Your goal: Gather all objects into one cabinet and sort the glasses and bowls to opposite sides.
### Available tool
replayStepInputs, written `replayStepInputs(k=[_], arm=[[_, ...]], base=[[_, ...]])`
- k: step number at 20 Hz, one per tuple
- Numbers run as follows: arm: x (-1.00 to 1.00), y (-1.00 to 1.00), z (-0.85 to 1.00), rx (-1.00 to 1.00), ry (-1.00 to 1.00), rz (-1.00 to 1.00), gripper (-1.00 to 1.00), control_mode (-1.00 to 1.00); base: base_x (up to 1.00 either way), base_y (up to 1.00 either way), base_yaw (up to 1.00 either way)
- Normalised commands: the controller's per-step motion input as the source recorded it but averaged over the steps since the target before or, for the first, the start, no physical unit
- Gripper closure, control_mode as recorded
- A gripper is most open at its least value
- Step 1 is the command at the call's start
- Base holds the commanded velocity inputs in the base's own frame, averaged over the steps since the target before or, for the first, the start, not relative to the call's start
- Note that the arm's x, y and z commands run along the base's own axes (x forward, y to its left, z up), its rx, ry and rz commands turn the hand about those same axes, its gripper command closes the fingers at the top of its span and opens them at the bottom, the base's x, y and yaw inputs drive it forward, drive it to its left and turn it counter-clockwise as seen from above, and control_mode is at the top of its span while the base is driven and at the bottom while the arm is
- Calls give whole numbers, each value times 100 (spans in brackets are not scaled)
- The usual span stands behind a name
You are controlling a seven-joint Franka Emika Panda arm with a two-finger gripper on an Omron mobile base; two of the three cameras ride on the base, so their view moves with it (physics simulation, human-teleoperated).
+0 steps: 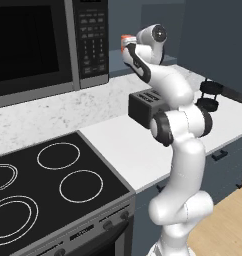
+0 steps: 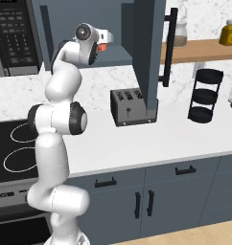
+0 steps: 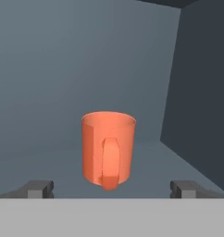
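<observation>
Gripper (image 3: 112,189) spread wide, fingertips (image 3: 40,189) far apart at the bottom of the hand view, holding nothing and touching nothing. Between and just beyond the tips, an upright red-orange mug (image 3: 108,148) with its handle turned toward the camera, standing on the flat shelf of the dark slate-blue cabinet (image 3: 63,69), set back from the shelf's front edge and well clear of the right inner wall. No contact visible between tips and mug. From the left base view, arm raised high toward the cabinet shelf, the mug (image 1: 126,40) partly hidden behind the wrist. From the right base view, hand level with the shelf, a sliver of the mug (image 2: 102,47) showing past it; cabinet door (image 2: 149,52) swung open, its black bar handle (image 2: 169,45) upright. Toaster (image 2: 129,106) on the counter (image 2: 137,139) below the cabinet.
</observation>
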Motion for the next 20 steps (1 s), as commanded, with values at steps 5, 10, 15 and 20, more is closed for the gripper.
replayStepInputs(k=[5,10,15,20], arm=[[37,0,0,0,0,0,-100,-100],[30,0,-7,0,0,0,-100,-100],[26,1,-3,0,0,0,-100,-100],[3,0,-4,0,0,0,-100,-100]], base=[[0,0,0],[0,0,0],[0,0,0],[0,0,0]])
